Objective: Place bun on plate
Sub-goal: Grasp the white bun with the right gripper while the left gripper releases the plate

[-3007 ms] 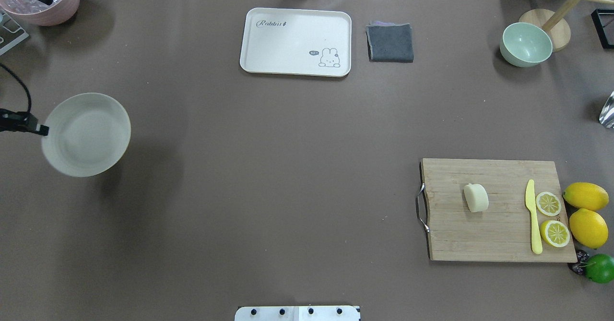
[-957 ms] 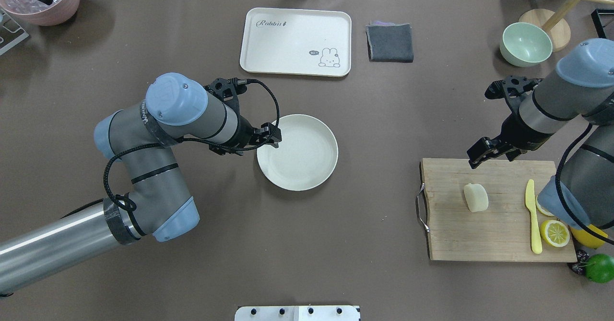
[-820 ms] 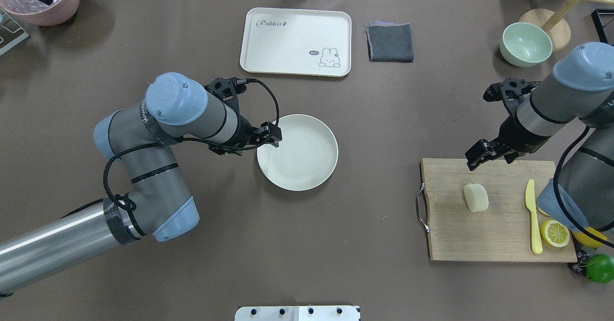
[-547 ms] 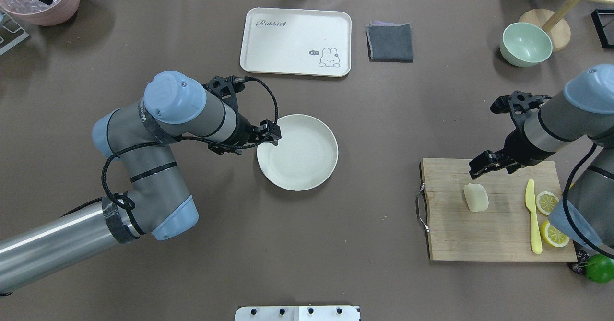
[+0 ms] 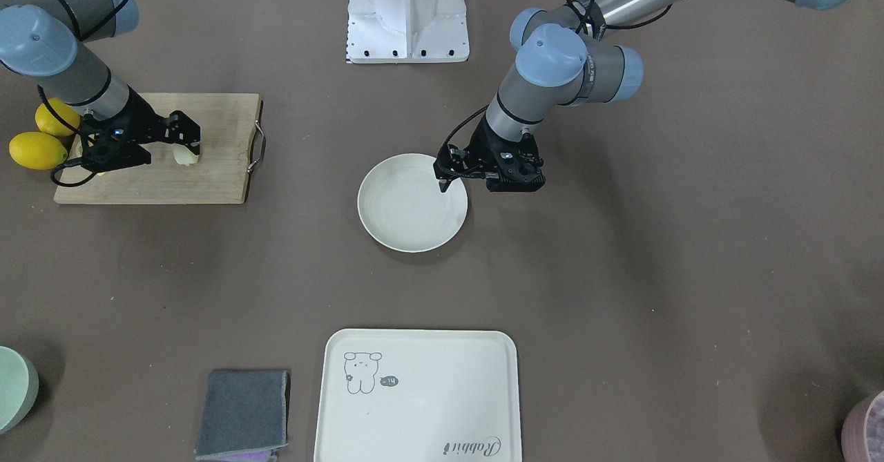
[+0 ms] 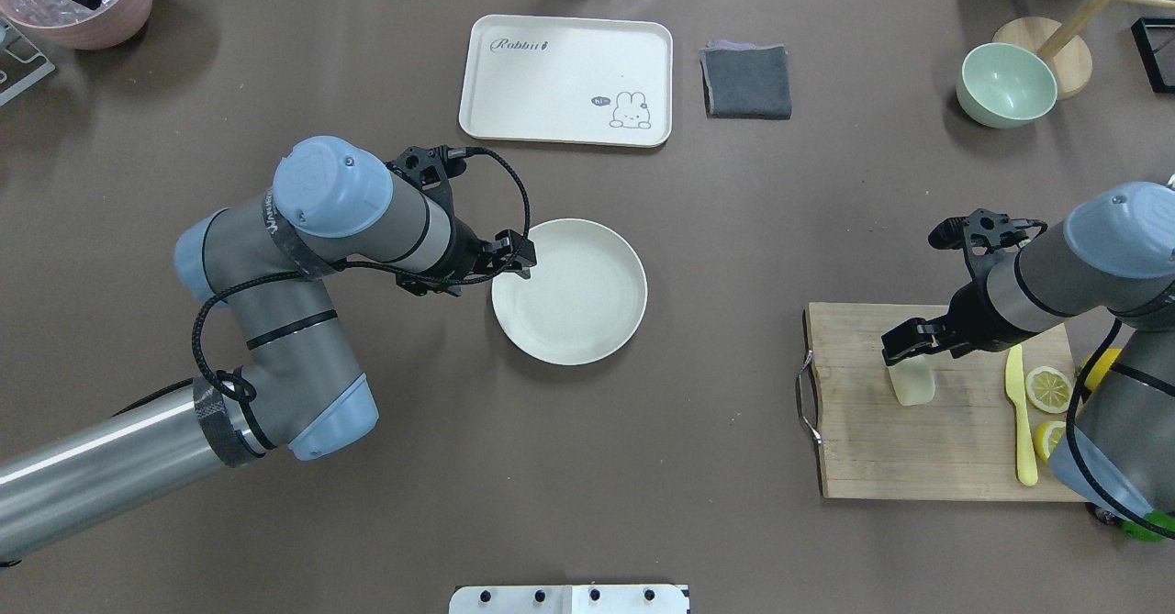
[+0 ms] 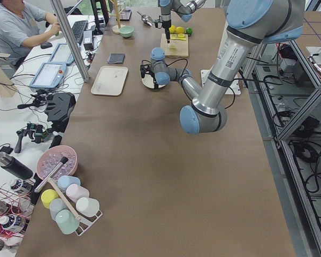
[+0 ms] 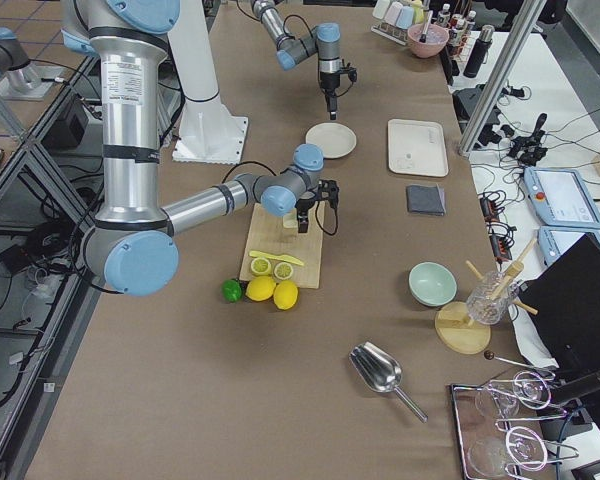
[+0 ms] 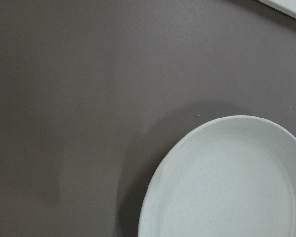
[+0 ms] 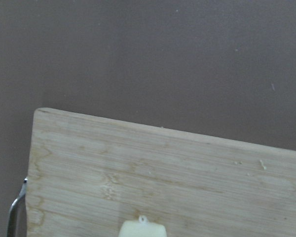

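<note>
Front-facing view: the right tool [image 5: 186,139] stands over the bun [image 5: 188,156], which lies on the cutting board [image 5: 207,172] at this view's left. Its jaws are spread on either side of the bun and hold nothing. The left tool [image 5: 443,184] has its tip at the rim of the plate [image 5: 407,224], which lies in the middle of the bench [image 5: 621,275]. It is open and does not pinch that rim. Two lemons [image 5: 38,137] sit just beside the board, and a tray [image 5: 428,393] and a grey cloth [image 5: 242,410] lie at the near edge.

Overhead view: half a second ago the right tool hung over the board's far edge, short of the bun. Now it has come in over the bun and covers its far end. The bun has not shifted. The plate and left tool match the last second. Three seconds ago the plate was at the bench's left edge. A yellow knife [image 6: 1019,412] and lemon slices [image 6: 1048,388] lie right of the bun.

Left side view: the left arm looms large and reaches to the plate; the right arm is far up the bench, too small to judge.

Right side view: the right tool's fingers stand apart above the bun.

Left wrist view: the plate's rim curves across the lower right.

Right wrist view: the bun's top peeks in at the bottom edge, on the board.
</note>
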{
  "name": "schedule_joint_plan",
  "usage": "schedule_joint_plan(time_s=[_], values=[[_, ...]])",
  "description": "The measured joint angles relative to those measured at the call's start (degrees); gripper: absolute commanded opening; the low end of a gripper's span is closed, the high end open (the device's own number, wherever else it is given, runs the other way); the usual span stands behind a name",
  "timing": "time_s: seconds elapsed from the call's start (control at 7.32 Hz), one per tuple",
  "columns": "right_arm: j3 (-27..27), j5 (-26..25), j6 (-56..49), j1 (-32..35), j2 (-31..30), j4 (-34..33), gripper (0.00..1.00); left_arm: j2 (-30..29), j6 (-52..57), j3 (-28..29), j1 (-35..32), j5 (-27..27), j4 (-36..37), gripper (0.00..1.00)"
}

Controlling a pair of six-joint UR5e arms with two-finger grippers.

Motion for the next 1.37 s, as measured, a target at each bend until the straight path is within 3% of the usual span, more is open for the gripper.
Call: schedule_joint_plan(time_s=[0.27, 0.41, 0.82, 1.09, 1.37], values=[[0.3, -0.9, 0.6, -1.3, -0.2, 0.1, 0.29, 0.1, 0.0, -0.1, 0.0, 0.0, -0.1, 0.98], [0.4, -1.1, 0.7, -1.9, -0.2, 0.0, 0.16, 0.1, 0.0, -0.2, 0.0, 0.0, -0.1, 0.98], [1.3, -1.3, 0.6, -2.6, -0.6, 0.0, 0.05, 0.2, -0.1, -0.2, 0.1, 0.0, -0.3, 0.98], [2.1, -1.3, 0.6, -2.6, -0.3, -0.2, 0.06, 0.2, -0.1, -0.7, 0.1, 0.1, -0.4, 0.98], [2.3, -1.4, 0.8, -2.6, 4.6, -2.6, 0.08, 2.3, -0.5, -4.0, -0.2, 0.1, -0.4, 0.98]])
